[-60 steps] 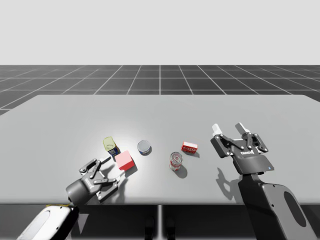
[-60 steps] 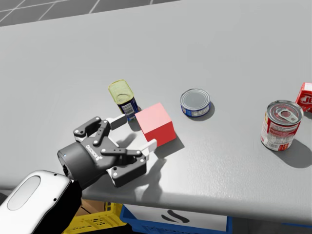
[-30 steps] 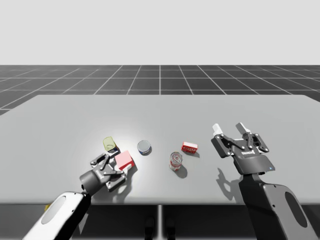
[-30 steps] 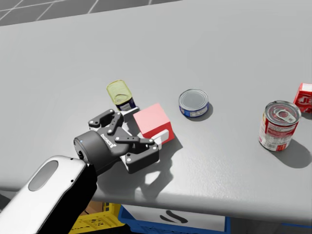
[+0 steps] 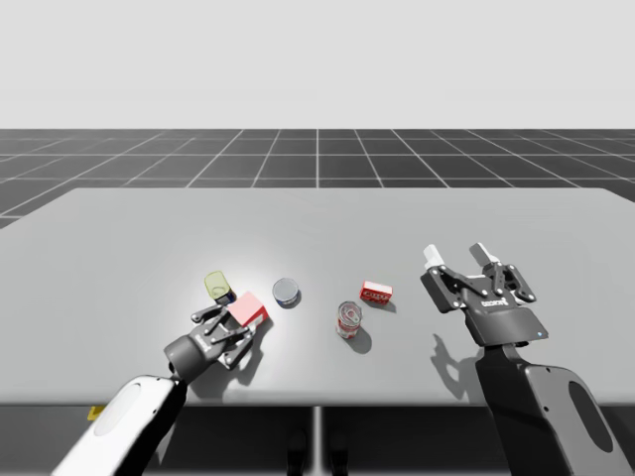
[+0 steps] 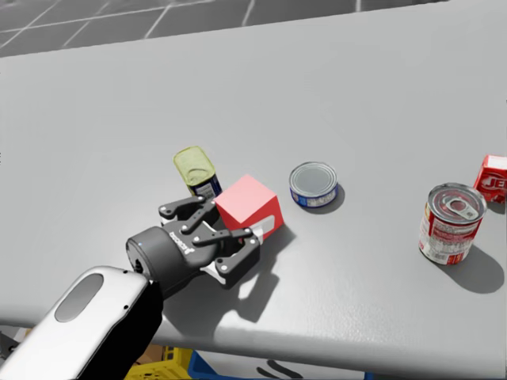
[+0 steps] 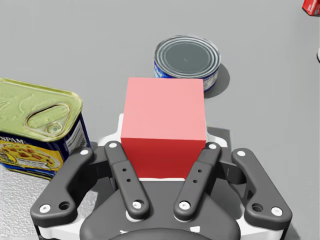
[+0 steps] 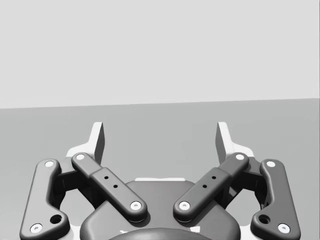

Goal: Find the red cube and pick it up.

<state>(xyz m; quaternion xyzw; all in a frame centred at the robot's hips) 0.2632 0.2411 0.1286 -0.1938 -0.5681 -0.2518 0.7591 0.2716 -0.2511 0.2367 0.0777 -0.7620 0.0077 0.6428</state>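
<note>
Grey table (image 5: 317, 218), rectangular blue can with yellow-green lid (image 6: 197, 170) near the front edge, flat round blue can (image 6: 314, 184) further right, upright round red can (image 6: 449, 224) beyond it, small red box (image 6: 493, 178) just behind that can, all standing apart.

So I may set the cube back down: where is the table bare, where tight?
Bare: the far half of the table, and the stretch between the small red box and my right gripper. Tight: around the red cube in my left gripper, with the yellow-topped tin close beside it and the flat round can just ahead.
</note>
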